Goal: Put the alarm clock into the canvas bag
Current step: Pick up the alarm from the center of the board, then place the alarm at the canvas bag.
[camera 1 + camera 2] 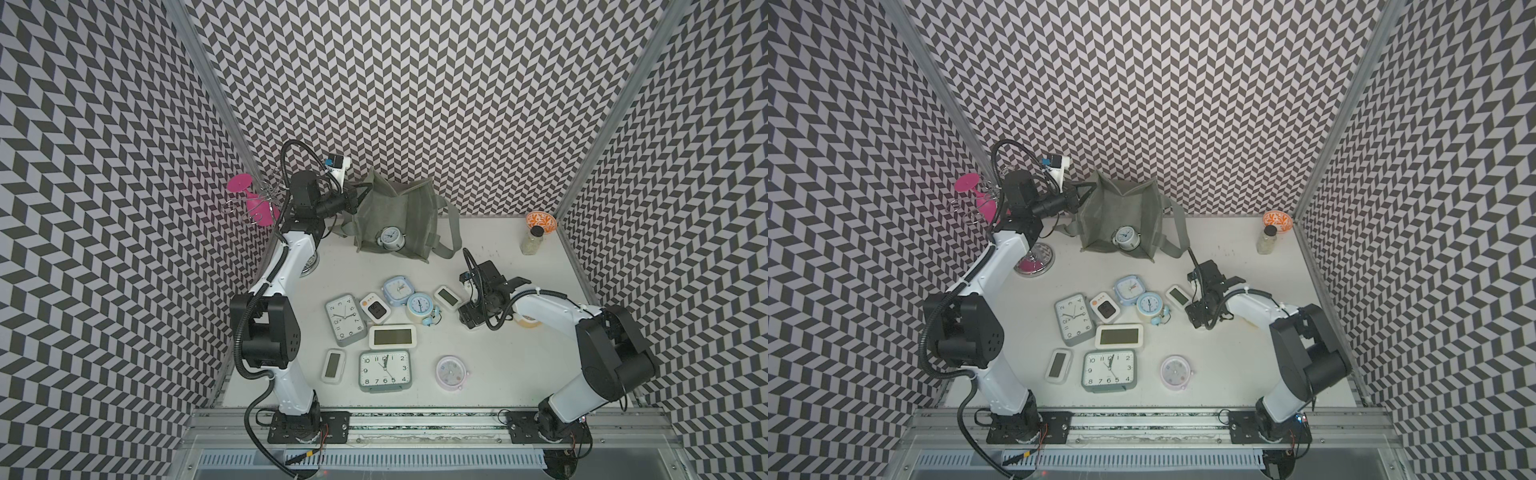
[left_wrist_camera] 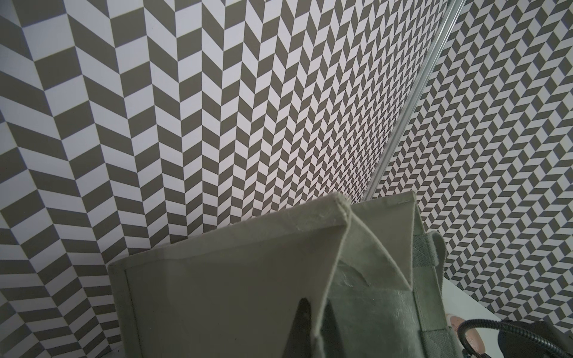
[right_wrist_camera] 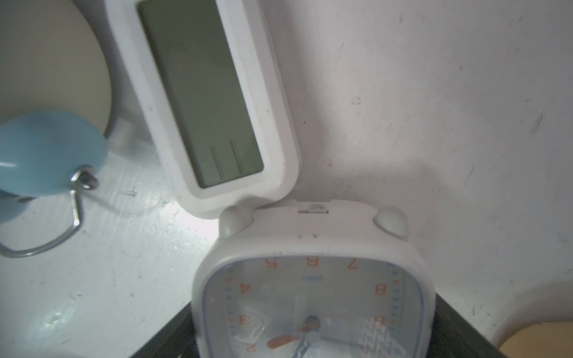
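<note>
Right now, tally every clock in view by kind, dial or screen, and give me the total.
Dial clocks: 8 (bell clock in the canvas bag, tall grey, wide grey, blue square, blue round, pink round, orange-yellow round, white square seen only by the right wrist camera)
Screen clocks: 4 (orange-buttoned, wide cream, two small white)
Total: 12

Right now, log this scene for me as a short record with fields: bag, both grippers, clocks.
bag: canvas bag at the far side of the table, mouth open
left gripper: shut on the bag's rim
in bag: one round silver clock
right gripper: jaws flank a pale square clock with orange numerals; grip unclear
loose: more clocks mid-table
</note>
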{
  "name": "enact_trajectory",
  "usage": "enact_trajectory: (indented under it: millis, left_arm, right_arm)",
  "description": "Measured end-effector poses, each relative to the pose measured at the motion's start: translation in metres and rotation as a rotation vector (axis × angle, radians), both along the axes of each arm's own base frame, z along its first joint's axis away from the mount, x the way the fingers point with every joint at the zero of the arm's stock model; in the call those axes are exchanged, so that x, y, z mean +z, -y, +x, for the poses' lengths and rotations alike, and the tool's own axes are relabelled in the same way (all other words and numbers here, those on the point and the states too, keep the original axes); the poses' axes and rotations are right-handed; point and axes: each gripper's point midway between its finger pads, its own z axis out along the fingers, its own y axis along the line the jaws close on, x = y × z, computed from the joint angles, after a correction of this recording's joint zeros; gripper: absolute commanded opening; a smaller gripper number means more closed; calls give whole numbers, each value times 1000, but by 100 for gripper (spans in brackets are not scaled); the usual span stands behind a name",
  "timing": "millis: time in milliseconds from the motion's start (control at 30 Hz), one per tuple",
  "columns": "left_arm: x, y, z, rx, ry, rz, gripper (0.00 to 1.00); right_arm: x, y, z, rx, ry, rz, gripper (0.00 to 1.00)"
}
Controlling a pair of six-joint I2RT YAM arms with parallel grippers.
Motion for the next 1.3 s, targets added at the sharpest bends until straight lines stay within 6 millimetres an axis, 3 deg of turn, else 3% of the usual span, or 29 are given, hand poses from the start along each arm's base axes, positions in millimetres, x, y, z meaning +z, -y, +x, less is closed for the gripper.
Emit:
enact_trajectory:
  millis: [167, 267, 367, 600, 700, 800, 900, 1167, 1300]
  left_arm:
    - [0, 1, 0, -3, 0, 0, 0]
    - [0, 1, -1, -4, 0, 0, 0]
    - [0, 2, -1, -7, 0, 1, 0]
    - [0, 14, -5, -29, 5, 5, 0]
    - [-1, 23, -8, -46, 5, 7, 0]
    - [-2, 31, -10, -56, 4, 11, 0]
    - [-4, 38, -12, -63, -2, 20, 0]
    - [-2, 47, -13, -54, -10, 30, 0]
    - [1, 50, -13, -41, -16, 29, 0]
  right_arm:
    - [4, 0, -5, -1, -20, 3, 74]
    - [27, -1, -10, -4, 9, 42, 74]
    - [80, -9, -10, 3, 120, 144, 72]
    - [266, -48, 0, 75, 530, 516, 68]
    - [319, -70, 2, 132, 628, 637, 67]
    - [347, -98, 13, 176, 657, 708, 66]
    - [349, -125, 35, 180, 652, 732, 65]
    - [283, -175, 87, 114, 569, 640, 63]
    - [263, -194, 105, 111, 588, 578, 63]
